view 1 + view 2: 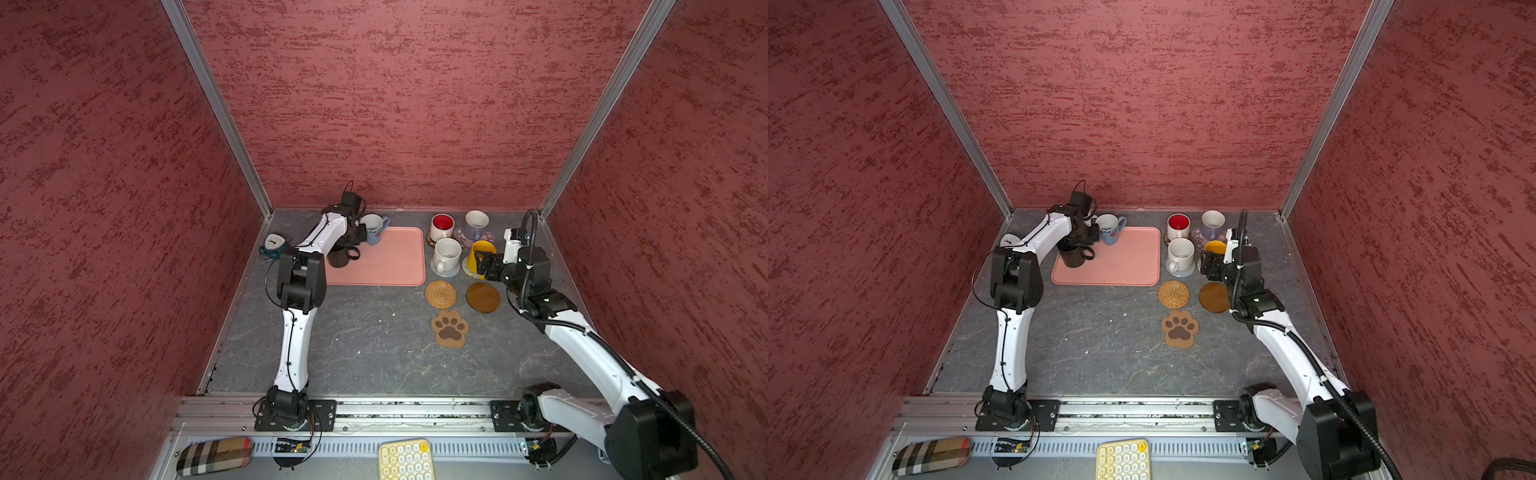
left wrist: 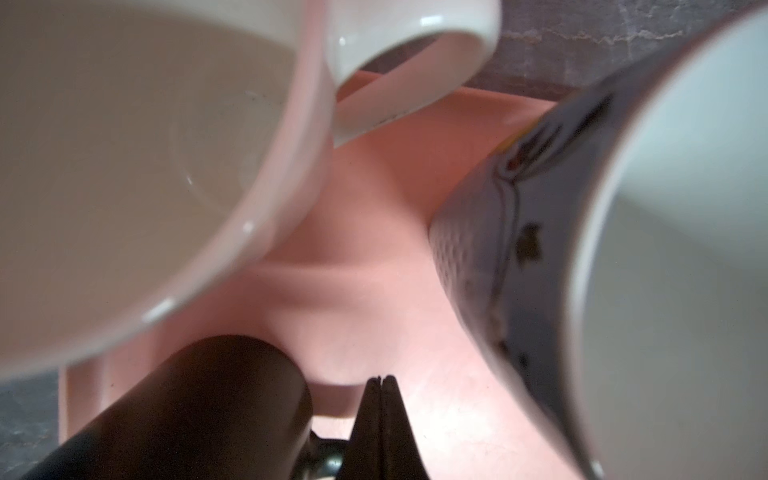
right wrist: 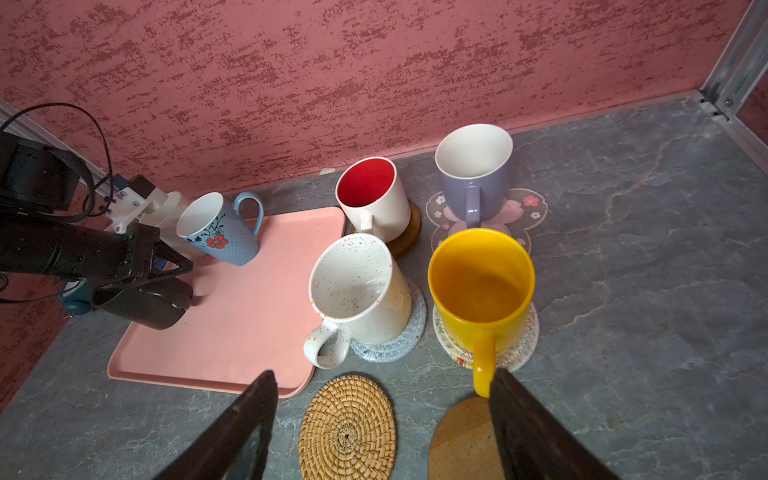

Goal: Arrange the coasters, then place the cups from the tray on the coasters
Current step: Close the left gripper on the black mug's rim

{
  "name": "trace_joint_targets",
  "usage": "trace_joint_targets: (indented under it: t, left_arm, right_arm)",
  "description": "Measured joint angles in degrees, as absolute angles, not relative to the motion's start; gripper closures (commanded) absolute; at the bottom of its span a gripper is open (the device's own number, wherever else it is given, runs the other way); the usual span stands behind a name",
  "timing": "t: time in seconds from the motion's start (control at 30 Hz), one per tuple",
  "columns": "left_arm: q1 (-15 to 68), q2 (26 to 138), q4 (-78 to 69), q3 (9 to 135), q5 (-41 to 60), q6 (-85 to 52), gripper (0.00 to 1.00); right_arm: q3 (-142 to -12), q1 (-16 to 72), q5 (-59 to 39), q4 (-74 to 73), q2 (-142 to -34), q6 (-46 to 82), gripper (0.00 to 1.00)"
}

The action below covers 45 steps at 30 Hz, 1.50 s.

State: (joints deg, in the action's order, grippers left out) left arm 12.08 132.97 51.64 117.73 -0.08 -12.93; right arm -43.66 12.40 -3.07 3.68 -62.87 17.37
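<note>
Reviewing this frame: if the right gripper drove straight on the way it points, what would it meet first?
Probably the handle of the yellow ceramic mug: it hangs right beside one finger of the open right gripper. Past it stands the speckled white mug. Depth is unclear.

Enclosed on three sides by mottled red walls: back wall (image 1: 415,104), left wall (image 1: 104,208), right wall (image 1: 685,208). Joined at the rear corners by a bare aluminium left post (image 1: 220,108) and right post (image 1: 600,108), both splayed outward toward the top in both top views. Floored with a dark grey, marble-patterned tabletop (image 1: 374,357), crossed by pale veins. Edged along the near side by an aluminium rail (image 1: 415,415). Lit evenly, with soft, faint shadows.
</note>
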Motion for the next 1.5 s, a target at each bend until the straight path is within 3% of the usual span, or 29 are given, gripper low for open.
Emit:
trace_joint_targets:
  t: [1.03,1.07,1.13,1.23,1.5]
  left_arm:
    - [14.1,109.0,44.2,91.0,-0.6,-14.3,1.00]
    - [14.1,107.8,43.8,90.0,-0.8,-14.8,0.92]
    - [14.2,105.3,42.9,87.6,-1.6,-15.9,0.61]
    - [14.5,100.7,40.2,81.7,-2.8,-18.9,0.51]
    - [16.0,96.4,34.9,72.5,-5.3,-29.3,0.45]
  right_arm:
    - [-45.2,17.2,-3.9,3.8,-63.7,18.2,0.12]
    - [-45.6,17.4,-3.9,3.8,-63.9,18.3,0.12]
    - [-46.3,17.8,-3.9,3.9,-64.1,18.3,0.11]
    - [-47.0,18.2,-3.6,3.9,-64.3,18.3,0.10]
    - [-47.2,18.4,0.0,4.8,-64.6,20.7,0.09]
